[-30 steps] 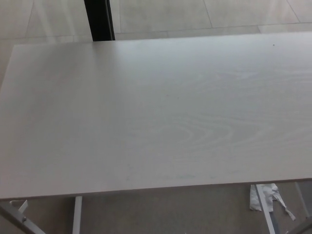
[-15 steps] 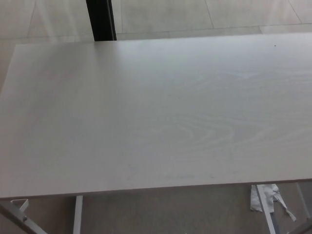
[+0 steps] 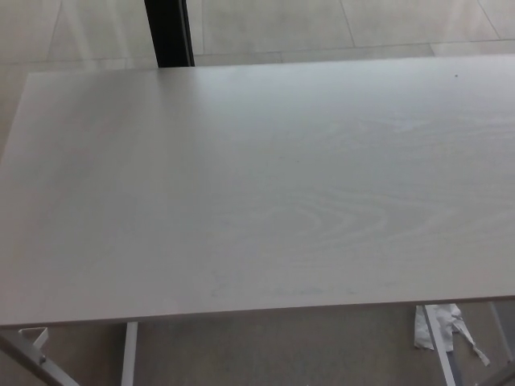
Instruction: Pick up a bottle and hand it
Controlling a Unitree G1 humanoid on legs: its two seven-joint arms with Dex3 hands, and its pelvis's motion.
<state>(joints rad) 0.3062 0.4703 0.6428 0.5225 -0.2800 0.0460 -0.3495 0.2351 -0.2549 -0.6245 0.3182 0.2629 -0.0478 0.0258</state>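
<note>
Head view, looking down. Noted left to right.

Far left, low corner: white metal legs [image 3: 127, 354] of the frame under the surface, one slanted strut running off the picture's bottom left edge, one upright post just beside it.

Filling nearly the whole view: a pale, whitish surface [image 3: 241, 161] with faint wood-grain swirls, strongest right of centre. Its near edge runs across the lower part of the picture; its far edge sits high, slightly tilted. Left corner square.

Beyond the far edge, left of centre: a dark upright post [image 3: 169, 32], black, standing on the floor and cut off by the top of the picture. Around it, a light tiled floor [image 3: 362, 24] with thin grout lines.

Lower right, under the near edge: another white leg, and beside it a crumpled white scrap [image 3: 438, 326], paper or tape, cannot tell which, lying on the grey floor below.

Bottle: does not show anywhere in this view. Neither the left hand nor the right hand shows, so finger state cannot be told.
</note>
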